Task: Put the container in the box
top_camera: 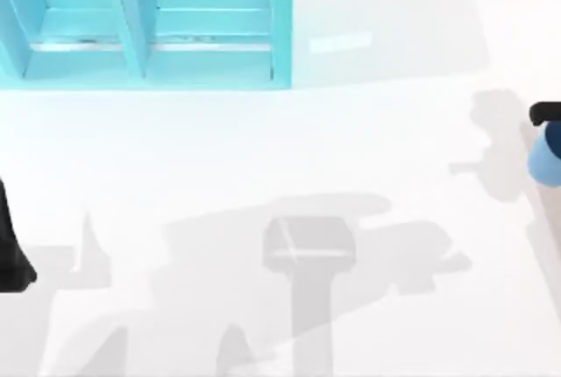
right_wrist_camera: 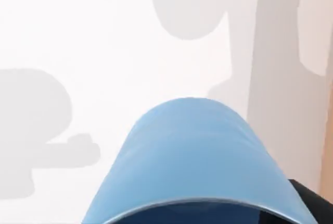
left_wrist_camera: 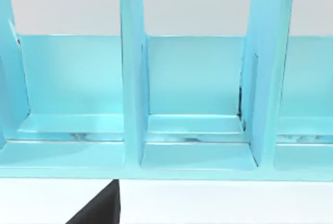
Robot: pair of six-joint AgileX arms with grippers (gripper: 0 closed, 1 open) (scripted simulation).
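Hanging at the far right edge of the top view, the small blue container (top_camera: pixel 547 160) sits directly under a black part of the right gripper (top_camera: pixel 545 114), well out over the white worktop (top_camera: pixel 289 158). The right wrist view looks down the container's (right_wrist_camera: pixel 192 156) tapered side from close up: its pale blue wall bulges toward the camera, the darker inside shows along the rim at the frame's lower edge, and a black bit of the gripper peeks out just beside the rim. The container appears lifted clear of the worktop, with shadows lying on the white surface beyond it. I cannot tell from these views how the right fingers stand, whether apart or clamped on the tub, since the container hides them.

The turquoise box (top_camera: pixel 149 35) stands at the far left of the worktop, a tall open structure split by upright dividers into side-by-side compartments. It is well apart from the container, across most of the worktop's width.

The left arm (top_camera: pixel 10 245) rests at the left edge of the top view, dark and low. Its wrist camera faces the box's (left_wrist_camera: pixel 197 104) compartments head-on, with a black piece at the frame's lower edge; I cannot tell the state of its fingers.
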